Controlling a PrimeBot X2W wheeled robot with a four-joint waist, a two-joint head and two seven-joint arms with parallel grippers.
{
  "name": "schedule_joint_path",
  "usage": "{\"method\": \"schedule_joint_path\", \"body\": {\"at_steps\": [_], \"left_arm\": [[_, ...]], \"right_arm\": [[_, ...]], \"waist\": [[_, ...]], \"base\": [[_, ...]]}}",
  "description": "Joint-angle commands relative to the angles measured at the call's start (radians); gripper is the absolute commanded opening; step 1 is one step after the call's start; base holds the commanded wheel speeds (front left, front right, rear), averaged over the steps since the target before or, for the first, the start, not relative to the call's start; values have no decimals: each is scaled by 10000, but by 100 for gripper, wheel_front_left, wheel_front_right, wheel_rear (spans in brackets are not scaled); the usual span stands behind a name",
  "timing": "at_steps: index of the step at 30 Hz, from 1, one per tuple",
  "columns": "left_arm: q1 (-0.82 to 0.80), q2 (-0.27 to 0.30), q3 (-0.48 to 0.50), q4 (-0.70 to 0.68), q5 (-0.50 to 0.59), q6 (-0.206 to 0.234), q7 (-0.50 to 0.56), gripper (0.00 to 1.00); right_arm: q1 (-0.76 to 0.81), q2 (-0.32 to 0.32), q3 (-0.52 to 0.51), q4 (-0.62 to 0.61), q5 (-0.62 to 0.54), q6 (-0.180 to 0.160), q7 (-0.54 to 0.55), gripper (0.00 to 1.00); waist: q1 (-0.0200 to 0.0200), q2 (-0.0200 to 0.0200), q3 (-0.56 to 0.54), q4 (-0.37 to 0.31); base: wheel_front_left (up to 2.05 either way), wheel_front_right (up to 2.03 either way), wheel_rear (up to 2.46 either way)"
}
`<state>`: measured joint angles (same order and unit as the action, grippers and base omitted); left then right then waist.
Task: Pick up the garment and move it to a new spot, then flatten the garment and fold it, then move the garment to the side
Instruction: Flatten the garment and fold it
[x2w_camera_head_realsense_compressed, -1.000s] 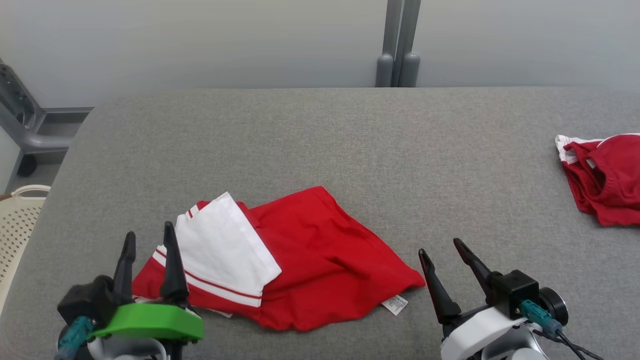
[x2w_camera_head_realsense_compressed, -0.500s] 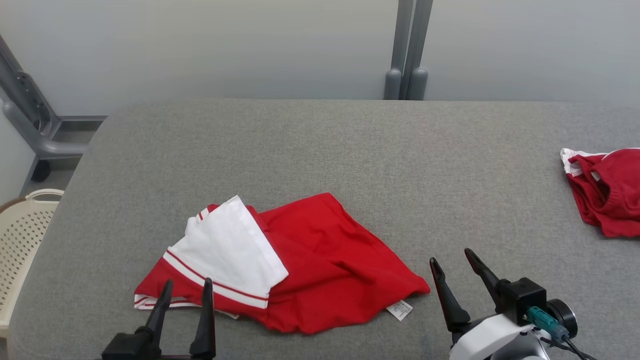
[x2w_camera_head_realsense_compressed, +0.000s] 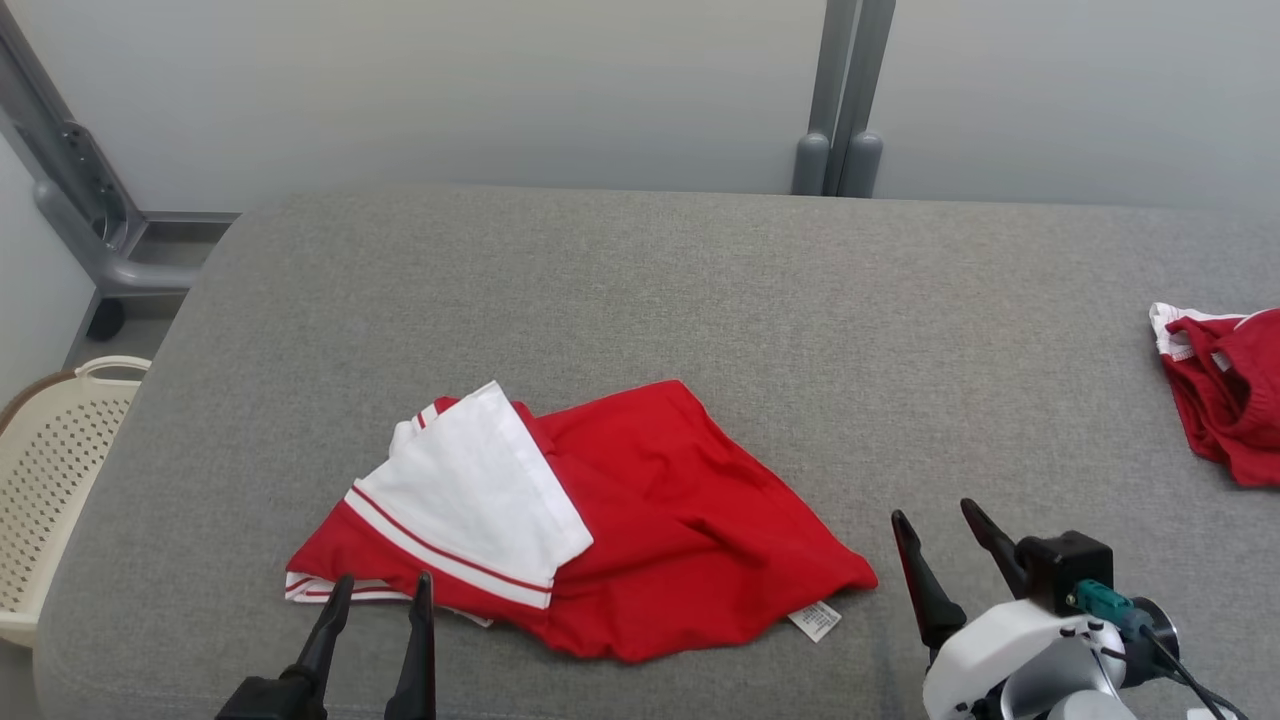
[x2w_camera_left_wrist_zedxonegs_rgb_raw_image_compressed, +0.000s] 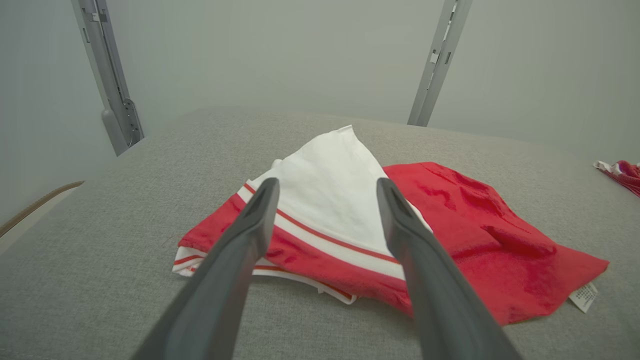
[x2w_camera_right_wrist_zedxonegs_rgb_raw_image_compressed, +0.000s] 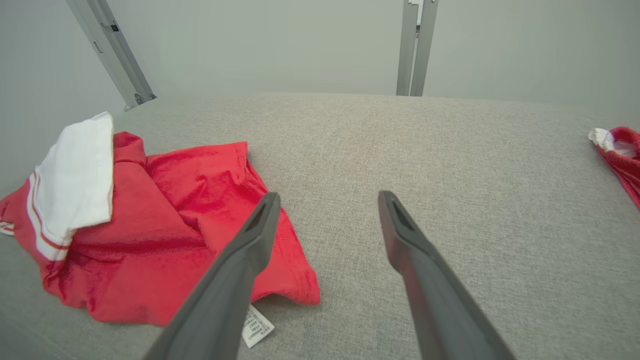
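A wide padded surface (x2w_camera_head_realsense_compressed: 700, 300) covered in grey woven fabric takes up most of the head view, its far corners rounded; behind it stands a plain pale wall (x2w_camera_head_realsense_compressed: 450, 90), with a pair of grey upright posts (x2w_camera_head_realsense_compressed: 840, 100) close against the far edge and a slanted grey metal frame (x2w_camera_head_realsense_compressed: 80, 190) by the far left corner; a cream perforated basket (x2w_camera_head_realsense_compressed: 50, 460) sits just beside the surface's left edge, lower than its top. The garment (x2w_camera_head_realsense_compressed: 680, 520), red, lies crumpled on the near middle of the surface, a little to the left; a white panel (x2w_camera_head_realsense_compressed: 480, 500) edged with red and white stripes is folded over its left part, and a small white label (x2w_camera_head_realsense_compressed: 820, 620) pokes out at its near right corner. The left gripper (x2w_camera_head_realsense_compressed: 385, 577) has its two dark fingers spread apart and empty, tips at the garment's near left hem; whether they touch the cloth I cannot tell. The right gripper (x2w_camera_head_realsense_compressed: 932, 509) is likewise spread wide and empty, just right of the label, over bare fabric. A second red garment (x2w_camera_head_realsense_compressed: 1230, 400) with white trim lies bunched at the right edge, well apart.
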<state>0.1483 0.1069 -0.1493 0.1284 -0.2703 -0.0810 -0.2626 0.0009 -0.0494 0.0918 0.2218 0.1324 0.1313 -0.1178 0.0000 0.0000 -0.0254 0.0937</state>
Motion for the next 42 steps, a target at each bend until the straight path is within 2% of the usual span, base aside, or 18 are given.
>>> {"method": "schedule_joint_path", "body": {"at_steps": [1,12,26,27,28,29,30,31,42], "left_arm": [[-71,-71,17,-8,115,-81,-35,100],[-437,-261,7,182,333,-290,-36,100],[-763,-452,33,351,392,-398,-36,100],[-778,-458,48,362,370,-395,-36,100],[-790,-467,55,375,357,-394,-34,100],[-804,-474,64,379,355,-400,-36,100],[-814,-479,75,384,348,-407,-36,100],[-813,-486,85,388,358,-413,-36,100],[-898,-526,154,347,470,-441,-36,100]], "right_arm": [[-227,-27,-96,166,93,-11,352,100],[-1625,-19,-379,1520,-51,-11,2818,100],[-1991,-24,137,2367,160,-11,4103,100],[-1960,-23,173,2383,128,-11,4211,77],[-1945,-24,193,2375,96,-11,4293,45],[-1940,-21,194,2350,68,-9,4346,26],[-1957,-18,141,2352,-39,-9,4405,2],[-1993,-20,116,2357,-162,-9,4475,0],[-2880,-41,-703,2399,-1146,-15,4596,0]], "waist": [[0,0,57,74],[0,0,675,557],[0,0,1187,1046],[0,0,1200,1064],[0,0,1212,1078],[0,0,1221,1089],[0,0,1229,1097],[0,0,1233,1102],[0,0,1330,1039]], "base": [[0,0,0],[0,0,0],[0,0,0],[0,0,0],[0,0,0],[0,0,0],[0,0,0],[0,0,0],[0,0,0]]}}
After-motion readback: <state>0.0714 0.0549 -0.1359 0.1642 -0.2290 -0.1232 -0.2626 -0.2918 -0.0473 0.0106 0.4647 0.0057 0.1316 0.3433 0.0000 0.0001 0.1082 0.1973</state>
